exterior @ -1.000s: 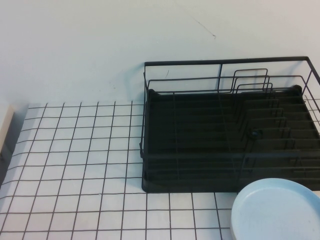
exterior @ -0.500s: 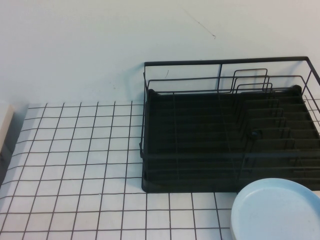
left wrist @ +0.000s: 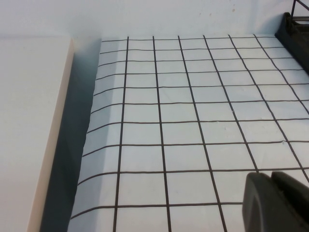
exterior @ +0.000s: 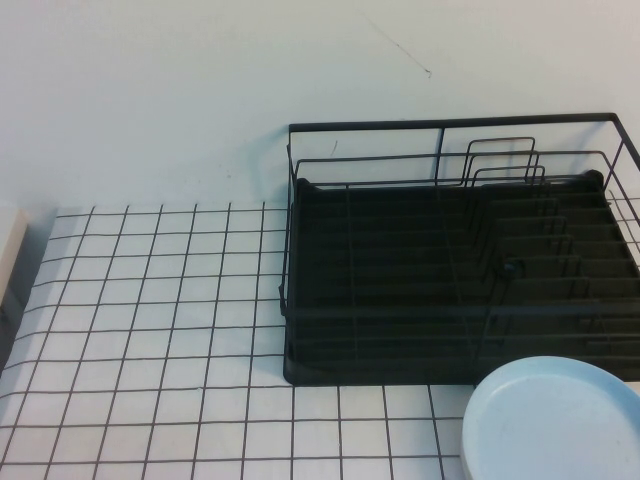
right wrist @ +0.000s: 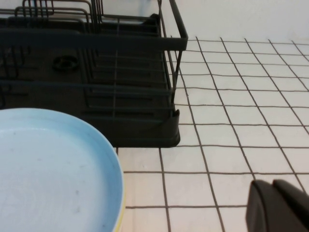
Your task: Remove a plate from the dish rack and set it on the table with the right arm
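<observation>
Your right gripper (right wrist: 280, 205), closed and empty, hovers over the table (exterior: 150, 300). The plate (exterior: 550, 420), cut off at the frame edge, lies before the dish rack (exterior: 450, 290). Your left gripper (left wrist: 275, 200) is only partly visible; you cannot tell its state.

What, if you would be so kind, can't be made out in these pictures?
- Light-blue plate: cut off by the high view's lower and right edges; whether it rests on the table can't be told.
- A yellow edge under the plate, right wrist view: mostly covered.
- Dish rack: right end cut off.
- Left gripper and right gripper: only tips show at the frame edge, jaws together.
</observation>
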